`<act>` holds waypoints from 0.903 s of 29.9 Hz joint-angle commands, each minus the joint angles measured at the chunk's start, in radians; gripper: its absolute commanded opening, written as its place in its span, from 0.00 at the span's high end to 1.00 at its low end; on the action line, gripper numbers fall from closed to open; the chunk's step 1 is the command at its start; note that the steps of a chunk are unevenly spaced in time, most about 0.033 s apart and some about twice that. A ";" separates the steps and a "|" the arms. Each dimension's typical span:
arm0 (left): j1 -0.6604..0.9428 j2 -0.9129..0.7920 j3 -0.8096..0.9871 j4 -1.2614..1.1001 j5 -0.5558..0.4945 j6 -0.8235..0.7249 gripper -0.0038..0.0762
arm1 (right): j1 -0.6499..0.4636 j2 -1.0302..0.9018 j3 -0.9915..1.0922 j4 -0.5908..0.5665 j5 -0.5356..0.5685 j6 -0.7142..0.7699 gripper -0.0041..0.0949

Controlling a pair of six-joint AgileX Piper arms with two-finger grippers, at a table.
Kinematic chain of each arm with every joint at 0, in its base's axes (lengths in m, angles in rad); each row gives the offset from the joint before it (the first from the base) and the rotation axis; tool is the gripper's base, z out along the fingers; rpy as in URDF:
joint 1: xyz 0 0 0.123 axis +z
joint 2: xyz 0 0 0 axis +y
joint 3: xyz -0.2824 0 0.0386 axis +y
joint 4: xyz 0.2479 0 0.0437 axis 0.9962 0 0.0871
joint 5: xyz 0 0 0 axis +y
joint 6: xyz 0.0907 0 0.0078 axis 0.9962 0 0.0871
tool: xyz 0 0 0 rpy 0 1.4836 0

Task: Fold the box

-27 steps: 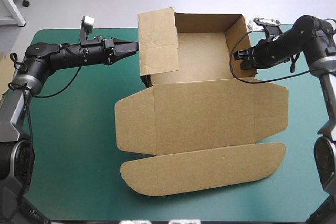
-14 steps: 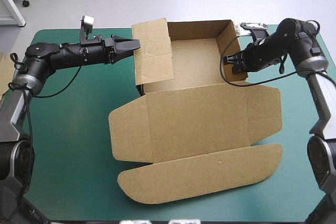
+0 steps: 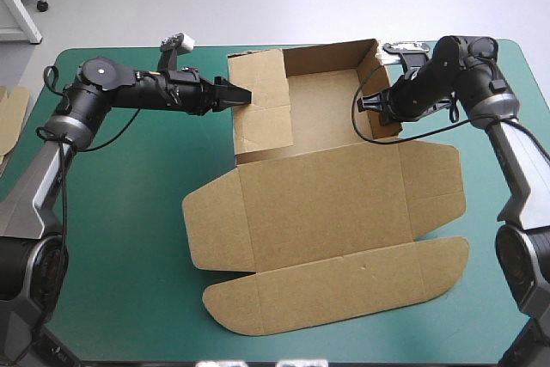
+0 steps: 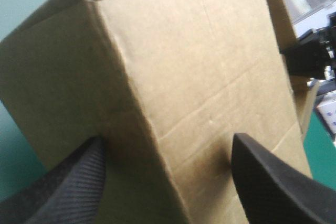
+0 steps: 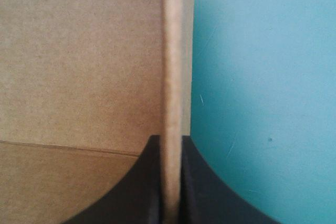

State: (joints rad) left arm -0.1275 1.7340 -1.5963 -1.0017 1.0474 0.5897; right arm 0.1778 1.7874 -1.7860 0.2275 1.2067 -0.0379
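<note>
The brown box [image 3: 326,204] sat mid-worktop [image 3: 120,229] on the teal-green cover, an open tray with its lid flat toward the near edge. The left hand [image 3: 241,97] stood open, black fingers astride the left wall's flap. The right hand [image 3: 369,102] pinched the right wall's edge.

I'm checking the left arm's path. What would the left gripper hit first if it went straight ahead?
The box: its raised left wall stands right ahead of the left gripper, with a folded corner between the open fingers. Whether they touch it is unclear.
</note>
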 commanded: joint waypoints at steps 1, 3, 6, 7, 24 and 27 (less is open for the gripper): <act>-0.031 -0.055 -0.071 0.085 -0.001 -0.096 0.35 | 0.017 -0.052 -0.028 0.081 -0.066 0.030 0.98; -0.043 -0.055 -0.086 0.152 -0.013 -0.138 0.35 | 0.022 -0.052 -0.028 0.095 -0.073 0.038 0.98; -0.064 -0.055 -0.093 0.257 -0.043 -0.220 0.36 | 0.041 -0.052 -0.028 0.096 -0.087 0.050 0.98; -0.072 -0.055 -0.093 0.288 -0.048 -0.238 0.37 | 0.049 -0.052 -0.028 0.094 -0.088 0.055 0.98; -0.109 -0.055 -0.111 0.672 -0.126 -0.578 0.59 | 0.155 -0.052 -0.068 -0.075 -0.144 0.171 0.98; -0.109 -0.055 -0.111 0.724 -0.129 -0.584 0.60 | 0.159 -0.052 -0.068 -0.088 -0.142 0.172 0.98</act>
State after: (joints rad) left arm -0.2336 1.7294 -1.6727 -0.3053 0.9662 0.0213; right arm 0.3322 1.7909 -1.8150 0.1374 1.1114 0.1267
